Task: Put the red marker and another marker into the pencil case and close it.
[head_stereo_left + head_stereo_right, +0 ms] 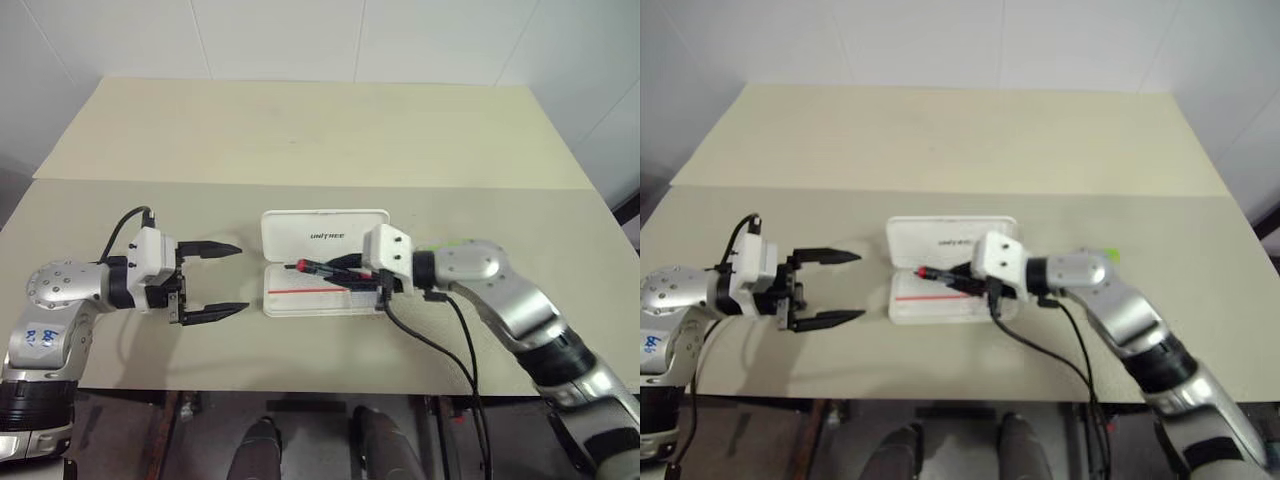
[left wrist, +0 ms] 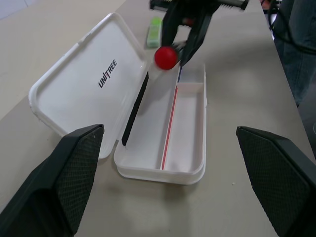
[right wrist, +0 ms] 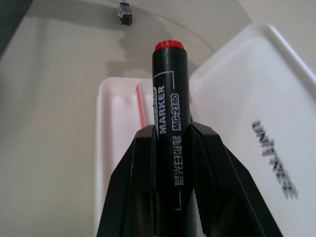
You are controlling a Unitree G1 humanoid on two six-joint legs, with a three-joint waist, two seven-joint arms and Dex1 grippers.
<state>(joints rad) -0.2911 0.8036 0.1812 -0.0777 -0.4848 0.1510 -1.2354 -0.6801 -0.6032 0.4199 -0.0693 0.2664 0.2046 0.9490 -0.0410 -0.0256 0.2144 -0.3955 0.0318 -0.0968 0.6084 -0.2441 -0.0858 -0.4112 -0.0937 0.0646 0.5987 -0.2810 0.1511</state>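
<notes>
The white pencil case (image 1: 322, 301) lies open in the middle of the table, its lid (image 2: 94, 84) with "UNITREE" folded back flat. My right gripper (image 1: 347, 266) is shut on the red marker (image 3: 168, 94), a black barrel with a red end. It holds the marker level just above the tray's far side, red end pointing toward my left arm. My left gripper (image 1: 243, 278) hovers open and holds nothing, a short way left of the case, facing it. The light-green highlighter (image 2: 155, 30) lies on the table beyond the case, behind my right hand.
The beige table (image 1: 300, 130) runs far back, with a seam across it behind the case. A black cable (image 1: 440, 350) hangs from my right wrist and crosses the table's front edge. The wall stands behind the table.
</notes>
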